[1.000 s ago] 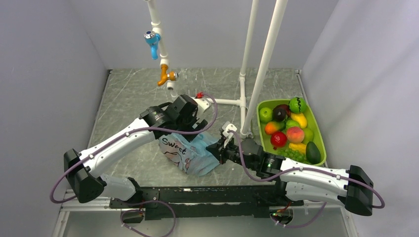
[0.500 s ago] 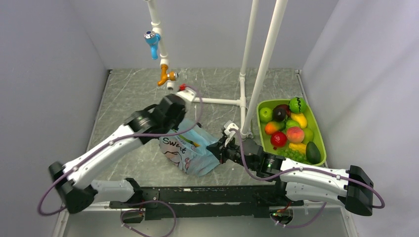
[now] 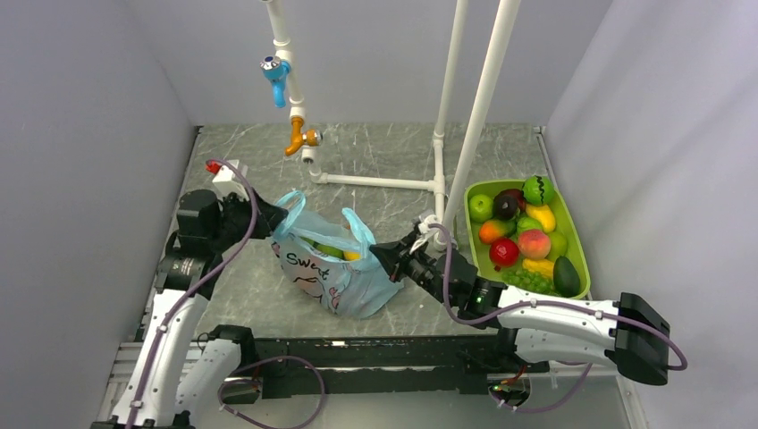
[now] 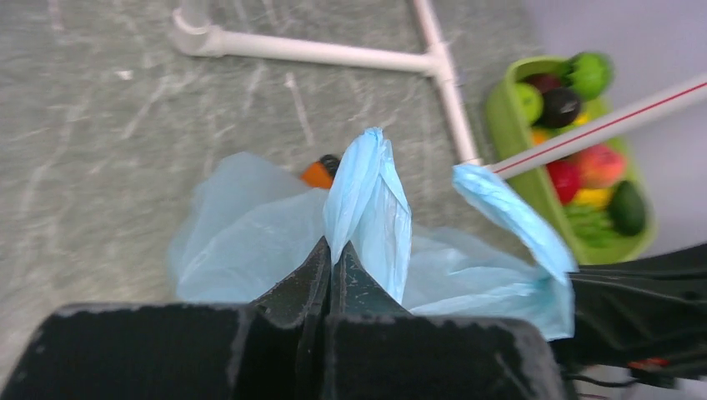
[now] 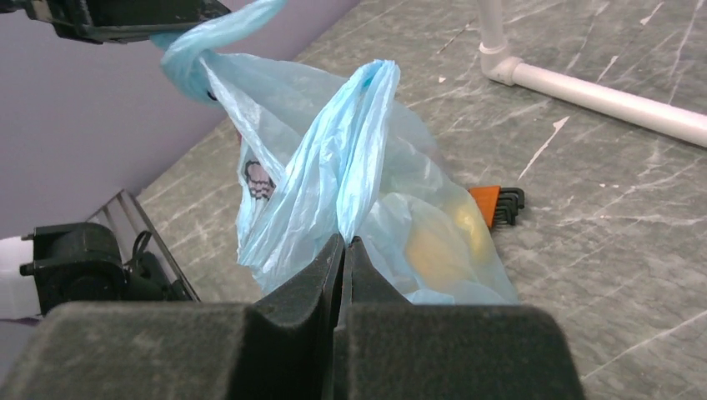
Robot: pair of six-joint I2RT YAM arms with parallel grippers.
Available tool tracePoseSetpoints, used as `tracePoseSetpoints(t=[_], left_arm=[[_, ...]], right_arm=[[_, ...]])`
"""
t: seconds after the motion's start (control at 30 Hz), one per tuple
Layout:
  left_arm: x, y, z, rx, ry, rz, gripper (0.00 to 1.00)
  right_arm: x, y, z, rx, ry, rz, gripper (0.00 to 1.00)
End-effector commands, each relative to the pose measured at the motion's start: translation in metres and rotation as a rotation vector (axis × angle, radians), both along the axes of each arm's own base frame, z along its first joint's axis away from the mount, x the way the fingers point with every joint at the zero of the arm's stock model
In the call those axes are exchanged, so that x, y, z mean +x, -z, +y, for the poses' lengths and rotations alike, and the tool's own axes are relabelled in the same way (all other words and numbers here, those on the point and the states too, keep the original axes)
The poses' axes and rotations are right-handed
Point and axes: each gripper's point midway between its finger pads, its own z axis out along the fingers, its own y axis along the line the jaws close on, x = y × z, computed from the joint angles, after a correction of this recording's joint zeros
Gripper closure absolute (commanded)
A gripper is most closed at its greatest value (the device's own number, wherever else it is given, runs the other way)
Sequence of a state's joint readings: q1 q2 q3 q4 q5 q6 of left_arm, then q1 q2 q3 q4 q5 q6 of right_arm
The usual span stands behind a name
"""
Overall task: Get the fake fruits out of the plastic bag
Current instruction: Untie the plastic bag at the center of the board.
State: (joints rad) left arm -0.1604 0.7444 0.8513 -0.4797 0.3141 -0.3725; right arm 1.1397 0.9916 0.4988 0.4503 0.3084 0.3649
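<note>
Left wrist view: the left claw is clamped tight on one twisted handle of the thin, crinkly, translucent light-blue plastic bag. The right claw pinches the other handle. Held open between them, the bag rests on the grey marbled worktop, a yellow fake fruit showing through its wall.
</note>
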Motion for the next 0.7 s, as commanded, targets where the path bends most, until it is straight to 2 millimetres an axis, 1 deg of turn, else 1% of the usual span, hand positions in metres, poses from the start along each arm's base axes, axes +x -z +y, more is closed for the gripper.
tracePoseSetpoints(t=[0.0, 0.03, 0.07, 0.17, 0.2, 0.27, 0.3, 0.33, 0.4, 0.43, 0.47, 0.5, 0.53, 0.57, 0.6, 0.67], left_arm=[[-0.017, -0.040, -0.027, -0.251, 0.220, -0.058, 1.00], [-0.019, -0.041, -0.027, -0.268, 0.230, -0.050, 1.00], [-0.018, -0.041, -0.022, -0.277, 0.217, -0.045, 1.00], [-0.018, -0.040, -0.018, -0.289, 0.223, -0.012, 1.00], [-0.017, -0.038, -0.017, -0.289, 0.227, 0.000, 1.00], [-0.017, -0.035, -0.016, -0.295, 0.241, 0.024, 1.00], [-0.017, -0.034, -0.016, -0.300, 0.250, 0.037, 1.00], [-0.018, -0.032, -0.017, -0.300, 0.260, 0.050, 1.00], [-0.018, -0.028, -0.016, -0.286, 0.268, 0.075, 1.00], [-0.017, -0.026, -0.015, -0.273, 0.266, 0.084, 1.00], [-0.016, -0.024, -0.013, -0.262, 0.260, 0.091, 1.00], [-0.016, -0.023, -0.013, -0.255, 0.259, 0.095, 1.00], [-0.016, -0.022, -0.013, -0.252, 0.258, 0.096, 1.00], [-0.017, -0.022, -0.013, -0.255, 0.261, 0.096, 1.00], [-0.018, -0.023, -0.014, -0.260, 0.267, 0.097, 1.00], [-0.020, -0.023, -0.015, -0.269, 0.272, 0.101, 1.00]], right_arm=[[0.001, -0.012, -0.012, 0.168, 0.047, -0.015, 1.00], [-0.005, -0.002, -0.014, 0.159, 0.019, -0.012, 1.00], [-0.012, 0.005, -0.014, 0.150, -0.016, -0.009, 1.00], [-0.036, 0.033, -0.015, 0.093, -0.136, 0.022, 1.00], [-0.046, 0.042, -0.016, 0.076, -0.178, 0.034, 0.99], [-0.065, 0.057, -0.019, 0.034, -0.272, 0.041, 0.91], [-0.073, 0.065, -0.020, -0.011, -0.316, 0.052, 0.87], [-0.079, 0.070, -0.020, -0.055, -0.356, 0.053, 0.84], [-0.086, 0.072, -0.018, -0.154, -0.417, 0.054, 0.77], [-0.085, 0.076, -0.018, -0.222, -0.427, 0.063, 0.76], [-0.082, 0.072, -0.015, -0.270, -0.433, 0.060, 0.76], [-0.080, 0.075, -0.015, -0.323, -0.432, 0.070, 0.75], [-0.077, 0.068, -0.012, -0.342, -0.429, 0.068, 0.72], [-0.074, 0.061, -0.010, -0.353, -0.426, 0.062, 0.64], [-0.071, 0.053, -0.008, -0.356, -0.421, 0.052, 0.58], [-0.064, 0.033, -0.002, -0.370, -0.407, 0.045, 0.44]])
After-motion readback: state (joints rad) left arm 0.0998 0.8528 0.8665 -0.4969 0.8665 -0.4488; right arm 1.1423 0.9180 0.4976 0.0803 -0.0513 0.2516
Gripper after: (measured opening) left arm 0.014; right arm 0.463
